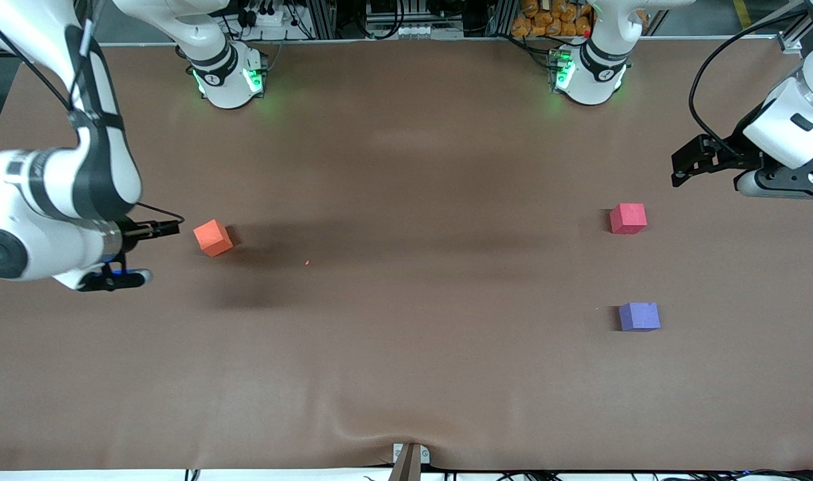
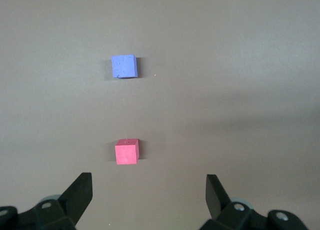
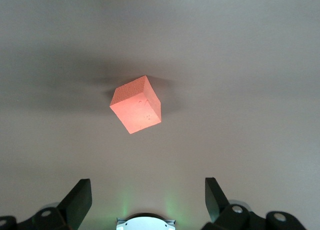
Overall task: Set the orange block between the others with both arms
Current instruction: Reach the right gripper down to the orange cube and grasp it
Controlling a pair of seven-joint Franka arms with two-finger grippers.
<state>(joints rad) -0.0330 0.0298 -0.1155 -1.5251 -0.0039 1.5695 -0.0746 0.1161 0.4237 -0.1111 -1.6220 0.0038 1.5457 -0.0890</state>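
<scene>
Brown cloth covers the whole surface (image 1: pixel 406 374); it is mostly bare, with a small ripple at the edge nearest the front camera.

My right pincer (image 3: pixel 147 197) hangs well above the right arm's end of the surface, fingers spread wide, nothing between them. Orange block (image 1: pixel 213 238) sits on the cloth well below and ahead of that pincer's tips. It is turned at an angle to the surface edges, so one corner points toward my pincer. In the right wrist view the block lies centred ahead of the open gap, well clear of both fingers (image 3: pixel 80 197).

My left pincer (image 2: pixel 149 197) is up over the left arm's end of the surface, also fully spread and holding nothing. Pinkish-red cube (image 1: pixel 628 218) sits on the cloth far below that pincer. Purple-blue cube (image 1: pixel 639 316) is farther from the pincer and nearer the front camera than the red one. Both sit square to the surface edges, apart from each other with bare cloth between them. In the left wrist view the two cubes line up roughly one past the other, slightly off the centre of the gap.

Orange block is well apart from the other two, with most of the surface's length between them.
</scene>
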